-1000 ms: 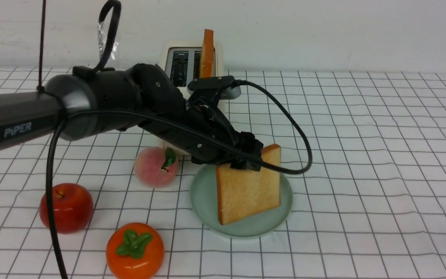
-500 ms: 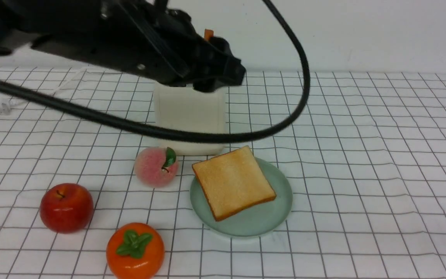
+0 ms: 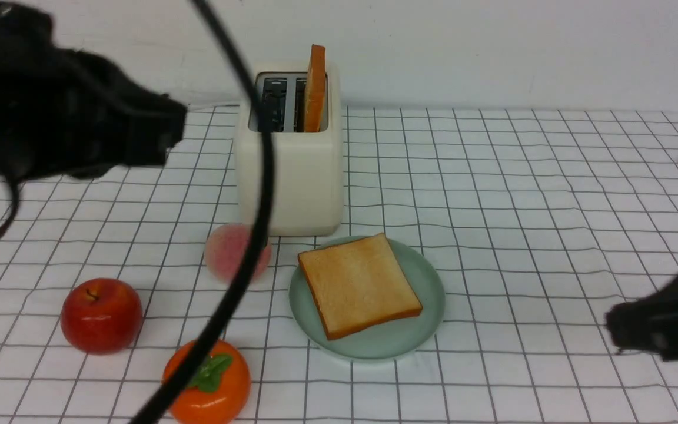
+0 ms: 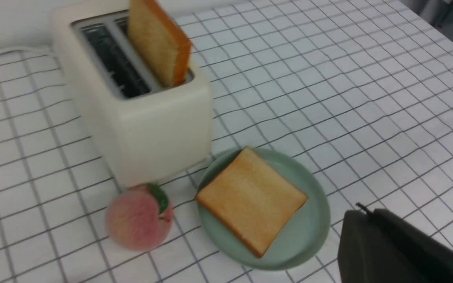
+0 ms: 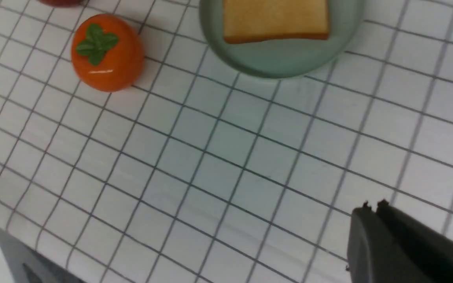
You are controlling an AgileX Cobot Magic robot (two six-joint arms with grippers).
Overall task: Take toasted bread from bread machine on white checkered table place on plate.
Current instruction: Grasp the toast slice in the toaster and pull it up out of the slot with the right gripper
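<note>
Since the earlier frames, the left gripper point(image 3: 168, 135) has been pulled off the plate point(image 3: 430, 321) and up toward 10 o'clock in the front view. The slice it carried has been left behind.

- Left gripper: blurred in the front view, clenched and empty.
- Right gripper point(image 3: 618, 324): low at 4 o'clock, jaws pressed together, nothing held.
- Flat slice of toast point(image 3: 359, 285): lying face-up on the plate, which sits at 5 o'clock of the toaster point(image 3: 289, 182) on the checkered table point(image 3: 521, 206).
- Upright slice of toast point(image 3: 315, 88): standing on edge in the toaster's right-hand slot with its top half exposed. Only the thin crust edge is seen from the front, so its broad faces run front-to-back.

Key relation: the upright slice lies at about 2 o'clock from the left gripper and 10 o'clock from the right gripper. The left gripper is judged the nearer. A descent from above with the jaws reopened across the slice's thin dimension is judged to be needed.
</note>
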